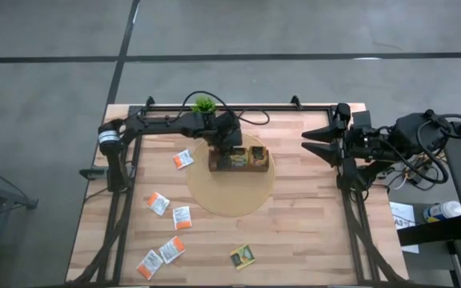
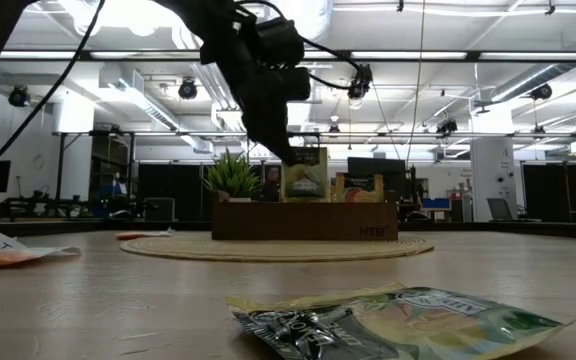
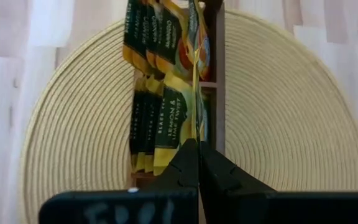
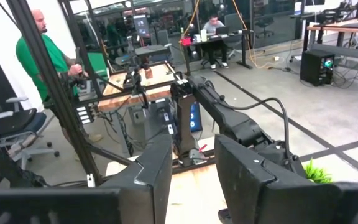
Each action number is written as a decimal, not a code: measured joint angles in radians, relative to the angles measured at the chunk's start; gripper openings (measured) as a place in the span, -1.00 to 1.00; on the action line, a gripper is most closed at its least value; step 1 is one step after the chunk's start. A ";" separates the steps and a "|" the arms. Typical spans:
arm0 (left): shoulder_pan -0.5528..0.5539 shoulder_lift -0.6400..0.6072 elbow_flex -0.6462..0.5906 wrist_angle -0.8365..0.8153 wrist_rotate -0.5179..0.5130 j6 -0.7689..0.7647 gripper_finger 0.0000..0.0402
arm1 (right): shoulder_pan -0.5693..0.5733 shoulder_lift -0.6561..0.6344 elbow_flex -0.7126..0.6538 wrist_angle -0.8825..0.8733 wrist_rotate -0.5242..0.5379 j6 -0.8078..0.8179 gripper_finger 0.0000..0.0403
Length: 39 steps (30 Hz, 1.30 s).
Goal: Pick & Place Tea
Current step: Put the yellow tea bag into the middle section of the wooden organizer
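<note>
A dark green-and-yellow paper tea sachet (image 2: 398, 318) lies flat at the wooden table's (image 1: 310, 224) near edge, closest to the low camera.

Over the brown rectangular compartment tray (image 1: 239, 159) on the round woven mat (image 1: 230, 196) at the table's middle, the left gripper (image 3: 197, 146) is clamped tight on another green-and-yellow sachet (image 3: 196, 68), held on edge above those already standing in the tray. White-and-orange sachets (image 1: 158, 203) lie scattered toward the left edge. The right gripper (image 1: 317, 142) waits near the right edge, fingers parted, holding nothing.
</note>
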 joint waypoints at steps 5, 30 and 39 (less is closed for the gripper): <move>0.000 0.000 -0.028 0.018 0.014 0.000 -1.00 | 0.000 0.000 0.000 0.000 0.000 0.000 -0.42; 0.000 0.009 -0.046 0.065 -0.017 -0.027 -0.77 | 0.000 0.000 0.000 0.001 0.001 0.000 -0.44; 0.000 0.010 -0.046 0.064 -0.041 -0.043 -0.46 | 0.000 0.000 0.000 0.001 0.010 0.000 -0.48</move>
